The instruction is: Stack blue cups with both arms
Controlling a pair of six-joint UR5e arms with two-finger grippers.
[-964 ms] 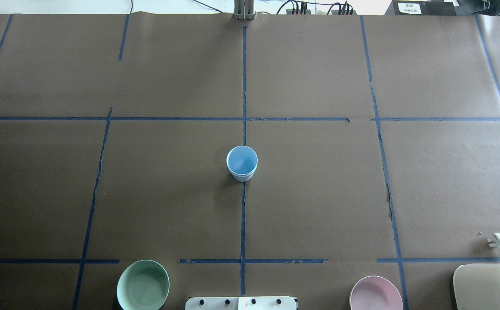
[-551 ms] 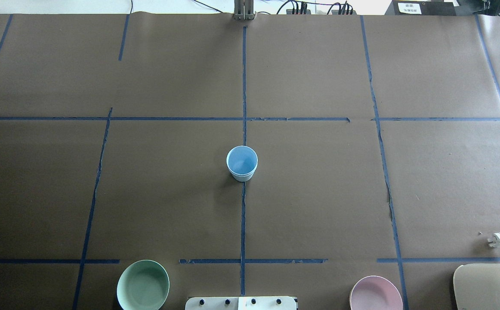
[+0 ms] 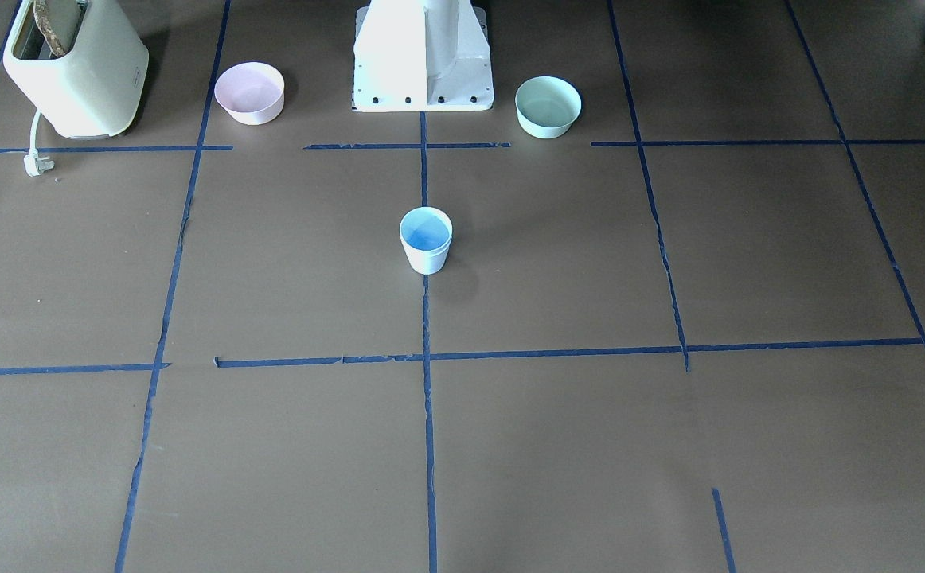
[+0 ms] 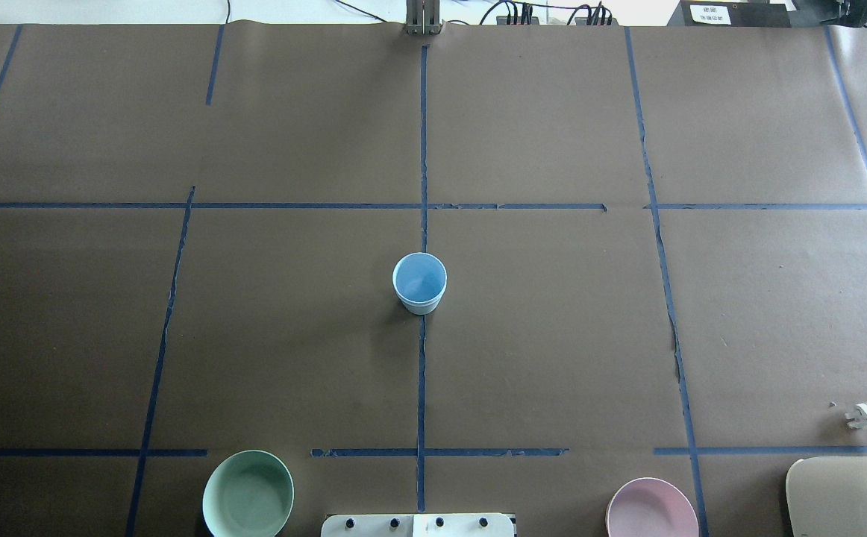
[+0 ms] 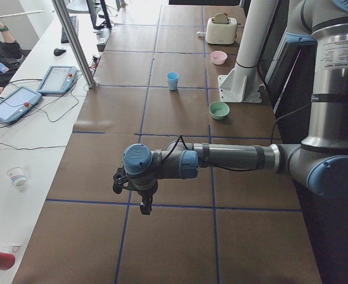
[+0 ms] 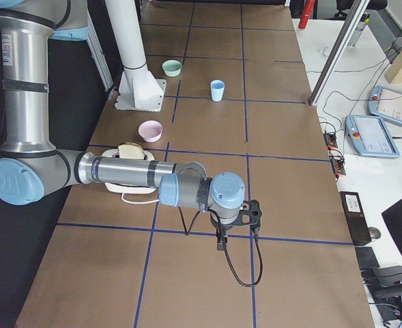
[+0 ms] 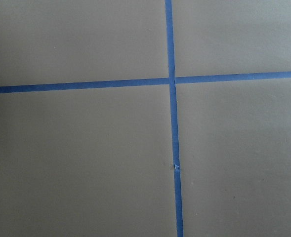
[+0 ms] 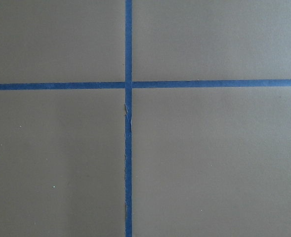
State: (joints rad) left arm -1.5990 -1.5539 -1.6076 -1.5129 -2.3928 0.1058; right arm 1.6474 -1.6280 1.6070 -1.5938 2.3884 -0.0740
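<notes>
One pale-blue cup stands upright on the centre tape line of the brown table. It also shows in the front view, the left view and the right view. I see no second, separate cup and cannot tell whether another is nested inside. My left gripper hangs over the table's left end, far from the cup. My right gripper hangs over the right end, equally far. Both show only in the side views, so I cannot tell if they are open or shut. Both wrist views show only brown paper and blue tape.
A mint-green bowl and a pink bowl flank the white pedestal base at the near edge. A cream toaster with a loose plug sits at the near right corner. Tablets lie beyond the far edge.
</notes>
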